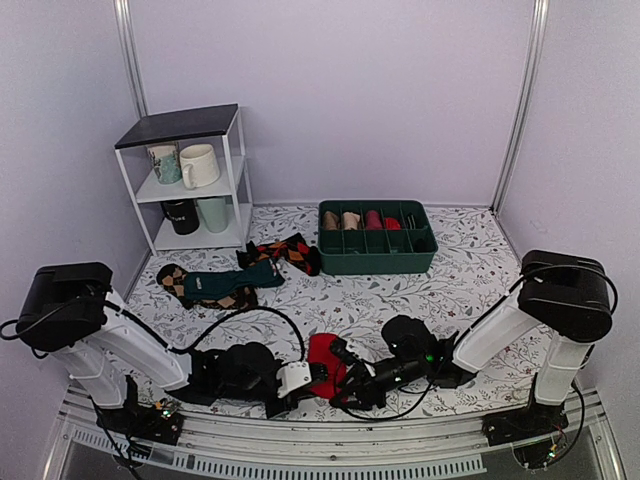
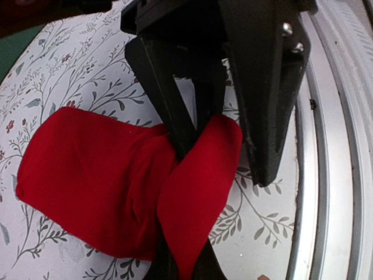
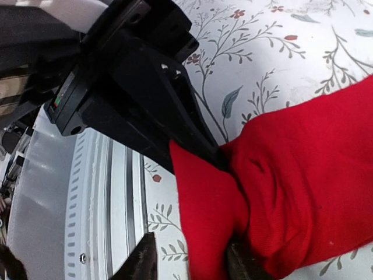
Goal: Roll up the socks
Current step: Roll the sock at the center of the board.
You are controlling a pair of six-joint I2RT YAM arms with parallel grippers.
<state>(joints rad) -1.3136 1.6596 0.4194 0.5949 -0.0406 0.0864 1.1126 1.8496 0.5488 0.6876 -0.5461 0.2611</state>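
The red socks point(image 1: 324, 358) lie bunched on the floral table near its front edge, between both grippers. In the left wrist view the socks point(image 2: 93, 175) spread to the left, and a folded flap point(image 2: 198, 192) runs down between my left gripper's point(image 2: 189, 265) dark fingers, which are shut on it. My left gripper point(image 1: 312, 382) shows as a closed black wedge in the right wrist view. My right gripper point(image 3: 189, 262) is open, its fingers apart on either side of the same flap point(image 3: 207, 210). One finger is tucked against the sock bundle point(image 3: 303, 175). The right gripper point(image 1: 345, 385) faces the left one.
A dark teal sock point(image 1: 235, 283) and orange-and-black argyle socks point(image 1: 285, 252) lie at mid-left. A green divided box point(image 1: 378, 258) with rolled socks stands at the back. A white shelf point(image 1: 190, 125) with mugs stands at back left. The metal rail point(image 2: 332, 175) runs close beside the grippers.
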